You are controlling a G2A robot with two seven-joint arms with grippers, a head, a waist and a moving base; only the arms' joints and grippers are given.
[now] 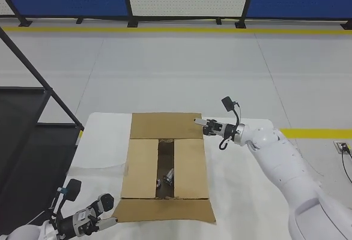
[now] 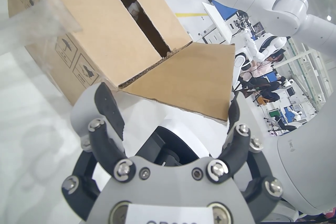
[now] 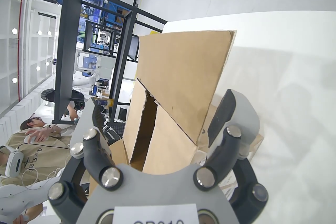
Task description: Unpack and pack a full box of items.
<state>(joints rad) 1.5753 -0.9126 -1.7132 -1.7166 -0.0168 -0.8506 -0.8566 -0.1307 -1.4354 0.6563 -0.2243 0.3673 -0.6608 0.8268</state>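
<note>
A brown cardboard box (image 1: 141, 168) stands in the middle of the white table (image 1: 104, 147). Its two long flaps lie nearly flat, leaving a dark slot where small white items (image 1: 167, 176) show inside. The far flap (image 1: 167, 125) and near flap (image 1: 164, 210) fold outward. My right gripper (image 1: 199, 123) is open at the far right corner of the box, and the far flap (image 3: 183, 72) reaches between its fingers (image 3: 225, 109). My left gripper (image 1: 109, 215) is open at the near left corner, just short of the near flap (image 2: 183, 78). A white item (image 2: 134, 8) shows through the slot.
A black metal rack (image 1: 20, 120) stands beside the table's left side. A strip of clear tape (image 2: 44, 17) sticks out from the box's near left edge. Bare table lies to the right of the box under the right arm (image 1: 278, 156).
</note>
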